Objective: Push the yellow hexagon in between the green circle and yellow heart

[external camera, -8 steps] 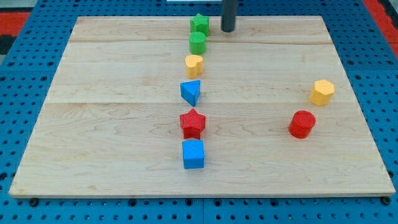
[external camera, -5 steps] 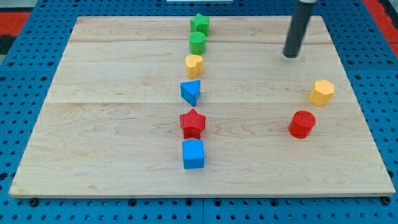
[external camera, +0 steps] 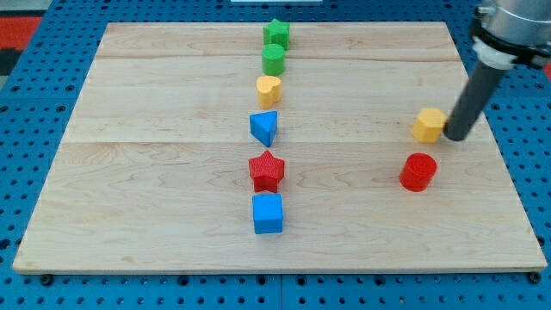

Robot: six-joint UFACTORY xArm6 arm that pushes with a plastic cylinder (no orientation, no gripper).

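Note:
The yellow hexagon (external camera: pixel 428 125) lies on the wooden board at the view's right. My tip (external camera: pixel 454 136) touches its right side. The green circle (external camera: pixel 273 58) and the yellow heart (external camera: pixel 269 89) sit close together in a column near the view's top centre, with a narrow gap between them. The hexagon is far to the right of that gap.
A green star (external camera: pixel 276 34) tops the column. Below the heart are a blue triangle (external camera: pixel 264 127), a red star (external camera: pixel 266 170) and a blue cube (external camera: pixel 268 213). A red cylinder (external camera: pixel 418 171) sits just below the hexagon. The board's right edge (external camera: pixel 491 129) is near my tip.
My tip swept from the view's top centre to the right and down to the hexagon's right side. The yellow hexagon has shifted a little to the left.

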